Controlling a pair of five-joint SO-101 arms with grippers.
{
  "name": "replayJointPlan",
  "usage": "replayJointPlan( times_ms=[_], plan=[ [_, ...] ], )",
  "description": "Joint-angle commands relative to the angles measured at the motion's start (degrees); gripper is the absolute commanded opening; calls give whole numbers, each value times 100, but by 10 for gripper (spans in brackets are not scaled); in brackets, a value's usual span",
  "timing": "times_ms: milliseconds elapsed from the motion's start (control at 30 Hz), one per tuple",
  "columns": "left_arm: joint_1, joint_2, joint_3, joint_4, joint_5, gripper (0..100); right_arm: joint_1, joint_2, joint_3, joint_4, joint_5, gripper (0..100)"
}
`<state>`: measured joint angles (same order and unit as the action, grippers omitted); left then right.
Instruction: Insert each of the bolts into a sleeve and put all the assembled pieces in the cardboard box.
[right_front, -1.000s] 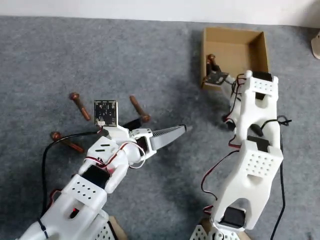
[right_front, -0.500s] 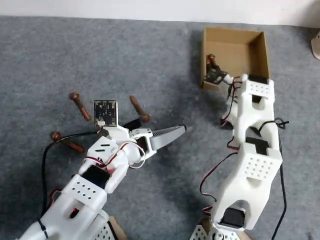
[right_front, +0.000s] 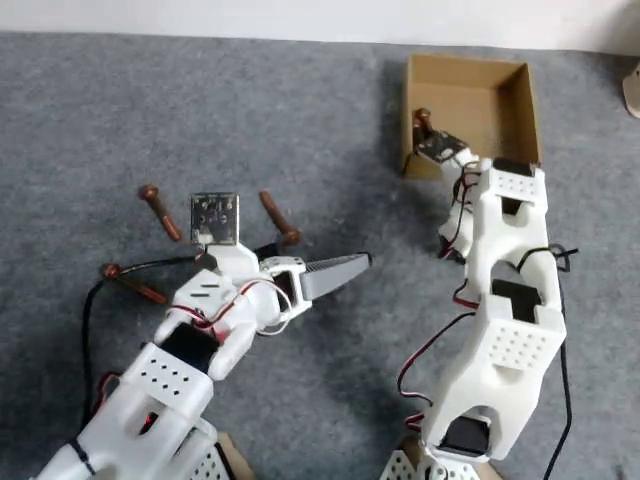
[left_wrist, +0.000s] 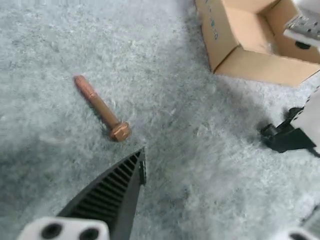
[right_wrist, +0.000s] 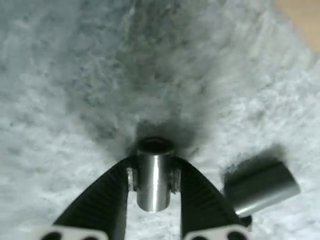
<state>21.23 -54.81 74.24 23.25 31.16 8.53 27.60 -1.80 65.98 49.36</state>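
Held sleeve (right_wrist: 153, 192): a metal tube stood between the two black fingers of the right gripper (right_wrist: 153, 178), close to their tips, with its open end poking out just past them.
Right gripper: its jaws were clamped on the sleeve from both sides; in the high view it (right_front: 436, 143) sat at the near left corner of the cardboard box (right_front: 468, 62), over grey carpet (right_front: 300, 120).
Second sleeve (right_wrist: 260, 187): it lay on its side on the carpet just beside the held one, apart from the fingers.
Cardboard box: open-topped, at the far right of the scene; the left wrist view showed its outer wall (left_wrist: 260, 67).
Left gripper (right_front: 366, 261): it was low over the carpet at centre, well apart from the box; it was open and empty.
Nearest bolt (right_front: 278, 218): it lay flat just to the far left of the left gripper (left_wrist: 141, 156), not touching, head end (left_wrist: 120, 132) closest to the tip.
Other bolts: one (right_front: 160, 212) lay farther left, another (right_front: 132, 283) nearer, beside the left arm.
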Motion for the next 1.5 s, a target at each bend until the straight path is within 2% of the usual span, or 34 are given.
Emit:
replayJointPlan(
  times_ms=[0,133,300,433,500,700,867,1200,1333,1467],
  plan=[
    [-198,-57,-523,325,44,503,-391,-734,242,-40,-501,5],
    [-418,-48,-629,352,44,503,-708,-1648,954,-66,-818,5],
    [-576,-48,-752,404,9,503,-1068,-2967,2299,-752,-1152,5],
    [-602,-48,-1033,1213,-448,503,-1270,-4066,3345,-1024,-1275,5],
    [-901,-57,-1059,1495,-440,503,-1314,-4549,3758,-1033,-1354,5],
    [-1974,-57,-1059,1556,-431,503,-1675,-5789,4558,-1147,-1864,5],
    [-2360,-57,-1103,1793,-431,503,-2114,-6536,5244,-1666,-2382,5],
    [-2695,-48,-1921,3121,-193,503,-2818,-7468,6527,-2677,-3596,5],
    [-2721,-31,-2185,3552,-193,503,-2958,-7978,7389,-3363,-3771,5],
    [-2985,646,-2510,3640,-193,503,-3055,-8646,8207,-3960,-3763,5]
  ],
)
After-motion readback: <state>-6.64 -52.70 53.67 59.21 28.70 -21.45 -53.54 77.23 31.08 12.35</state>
